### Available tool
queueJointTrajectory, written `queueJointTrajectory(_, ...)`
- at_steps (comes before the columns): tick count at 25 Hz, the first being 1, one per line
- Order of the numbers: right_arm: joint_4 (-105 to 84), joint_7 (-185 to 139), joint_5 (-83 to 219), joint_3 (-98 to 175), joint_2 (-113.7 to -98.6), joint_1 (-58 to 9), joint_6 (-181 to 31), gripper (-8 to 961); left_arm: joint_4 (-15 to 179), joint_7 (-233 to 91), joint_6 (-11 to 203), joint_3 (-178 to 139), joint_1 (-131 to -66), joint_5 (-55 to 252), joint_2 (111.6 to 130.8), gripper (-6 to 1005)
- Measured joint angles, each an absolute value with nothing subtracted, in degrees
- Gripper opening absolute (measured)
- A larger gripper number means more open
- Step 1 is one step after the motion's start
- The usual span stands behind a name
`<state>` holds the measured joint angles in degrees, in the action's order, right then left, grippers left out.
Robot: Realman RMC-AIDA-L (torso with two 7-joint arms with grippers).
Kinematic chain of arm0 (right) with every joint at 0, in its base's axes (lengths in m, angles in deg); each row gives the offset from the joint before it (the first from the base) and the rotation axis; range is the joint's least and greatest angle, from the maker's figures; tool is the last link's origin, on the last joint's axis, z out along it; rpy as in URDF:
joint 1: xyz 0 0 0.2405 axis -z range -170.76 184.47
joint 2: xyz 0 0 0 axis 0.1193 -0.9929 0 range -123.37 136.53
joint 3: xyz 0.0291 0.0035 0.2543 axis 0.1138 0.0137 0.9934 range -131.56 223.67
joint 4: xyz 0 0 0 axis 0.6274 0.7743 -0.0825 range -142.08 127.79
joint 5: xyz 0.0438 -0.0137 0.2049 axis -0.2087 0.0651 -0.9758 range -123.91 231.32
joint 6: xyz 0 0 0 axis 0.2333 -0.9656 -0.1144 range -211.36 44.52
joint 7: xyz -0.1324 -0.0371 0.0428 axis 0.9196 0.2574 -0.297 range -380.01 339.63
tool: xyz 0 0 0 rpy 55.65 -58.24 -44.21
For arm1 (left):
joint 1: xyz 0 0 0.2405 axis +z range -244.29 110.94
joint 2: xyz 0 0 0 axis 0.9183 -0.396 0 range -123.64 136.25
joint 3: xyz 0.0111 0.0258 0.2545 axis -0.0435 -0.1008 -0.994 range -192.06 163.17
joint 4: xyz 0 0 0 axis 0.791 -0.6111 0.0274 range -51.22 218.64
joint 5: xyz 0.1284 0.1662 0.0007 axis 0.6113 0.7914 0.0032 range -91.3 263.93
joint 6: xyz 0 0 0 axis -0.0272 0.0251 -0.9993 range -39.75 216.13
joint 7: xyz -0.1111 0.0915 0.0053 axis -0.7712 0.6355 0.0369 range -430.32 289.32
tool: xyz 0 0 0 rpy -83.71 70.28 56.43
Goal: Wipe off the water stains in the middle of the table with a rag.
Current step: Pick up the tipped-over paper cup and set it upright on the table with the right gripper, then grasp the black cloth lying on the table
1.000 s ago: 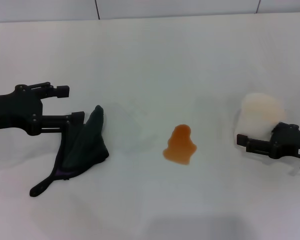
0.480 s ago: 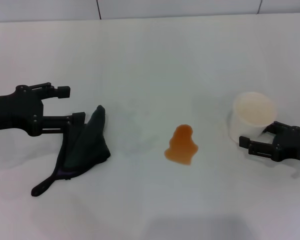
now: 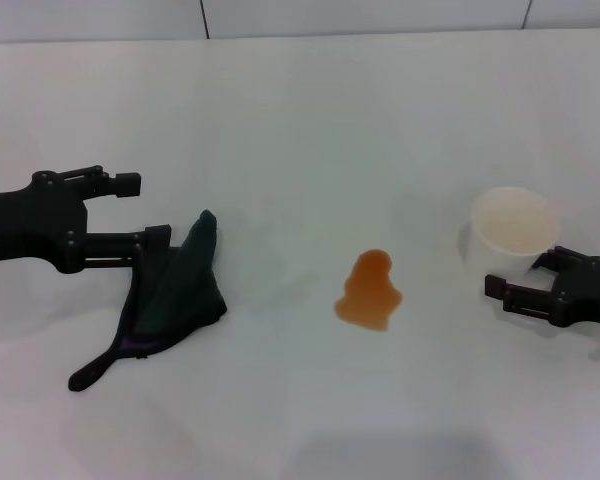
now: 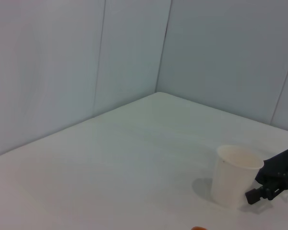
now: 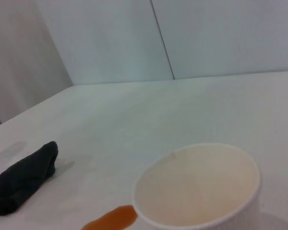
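1. Nearest to us, the rag (image 3: 170, 300) lies in a dark heap on the table (image 3: 300, 120), its thin tail trailing toward our body. It sits well below the lower finger of our left gripper (image 3: 140, 210), not touching it and not between the jaws.
2. Our left jaws stand apart with nothing between them, so the cloth is not yet held.
3. Out beyond the left jaws' tips, well apart from them, the water stains (image 3: 368, 291) form one amber puddle, roughly midway between our two grippers.
4. Our right gripper (image 3: 525, 280) rests low on the far side of that puddle, jaws apart, with a white paper cup (image 3: 510, 235) standing just beyond its tips; we cannot tell whether a finger touches the cup wall.
5. Risks, as we judge them: closing the left jaws where they stand would catch air, and a grip on the tail alone would drag a thin strip that smears the liquid. A stray right-arm move could tip the cup.
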<state>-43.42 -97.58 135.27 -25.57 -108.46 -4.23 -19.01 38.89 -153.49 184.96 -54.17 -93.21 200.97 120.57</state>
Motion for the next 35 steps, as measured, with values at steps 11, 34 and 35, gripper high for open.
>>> queueJointTrajectory(11, -46.2, -96.7, 136.3, -25.5, -108.51, -1.8, -17.1, 877, 38.9, -153.4, 185.0, -54.2, -93.1, 200.8, 120.55, 861)
queueJointTrajectory(34, -53.0, -98.4, 136.0, -23.9, -108.47, -0.3, -14.8, 875, 38.7, -153.4, 185.6, -53.8, -93.0, 200.7, 120.65, 860)
queueJointTrajectory(35, -53.1, -98.4, 136.0, -23.8, -108.46, -0.3, -14.5, 875, 38.7, -153.4, 185.6, -53.8, -93.0, 200.7, 120.65, 860)
